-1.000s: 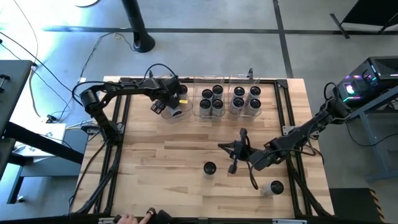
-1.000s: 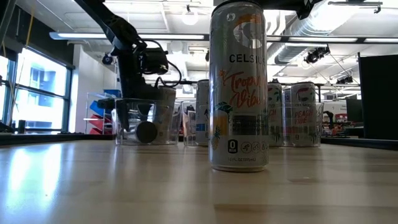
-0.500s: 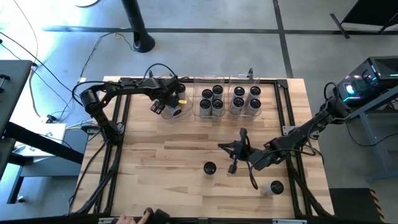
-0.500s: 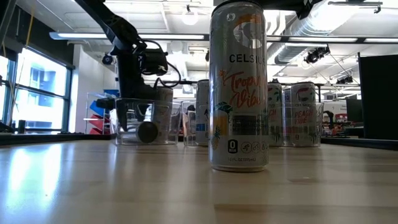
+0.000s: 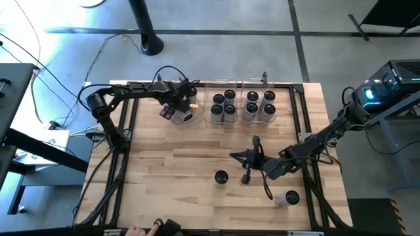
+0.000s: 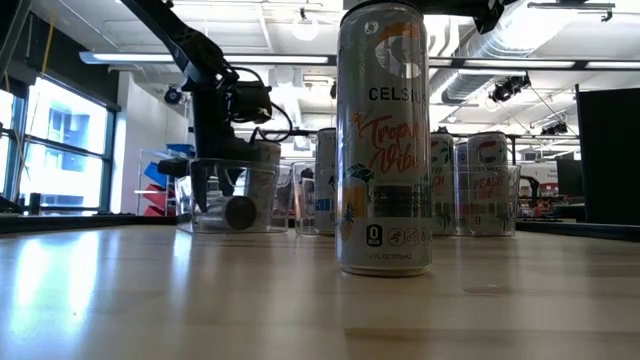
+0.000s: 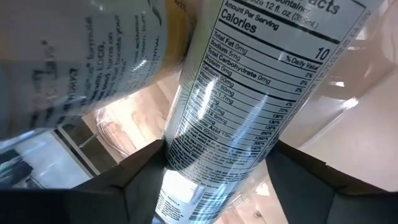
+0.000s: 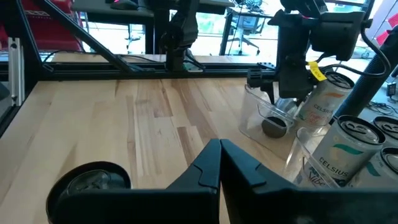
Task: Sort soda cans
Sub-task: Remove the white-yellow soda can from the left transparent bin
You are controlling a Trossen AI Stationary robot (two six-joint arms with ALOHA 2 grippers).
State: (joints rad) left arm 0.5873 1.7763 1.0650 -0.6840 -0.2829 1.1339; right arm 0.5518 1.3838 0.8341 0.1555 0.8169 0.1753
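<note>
Your wood-plank table [image 5: 170, 164] sits in a black rail frame [image 5: 125, 151]. You have 3 clear bins along its far edge: 1 at the left [image 6: 200, 200], 1 in the middle [image 5: 223, 122], 1 to the right [image 5: 260, 122], side by side. Beyond the far edge, a dark pole stands on a round base [image 5: 151, 46] on grey floor, with loose cables [image 5: 33, 78] to the left. At the right, note a computer tower [image 5: 394, 75] with lit coloured lights. A person's hand [image 5: 134, 231] shows at the near edge, beside a dark object [image 5: 167, 227]. Behind the table: windows [image 6: 60, 140] and ceiling ducts [image 6: 470, 45].
</note>
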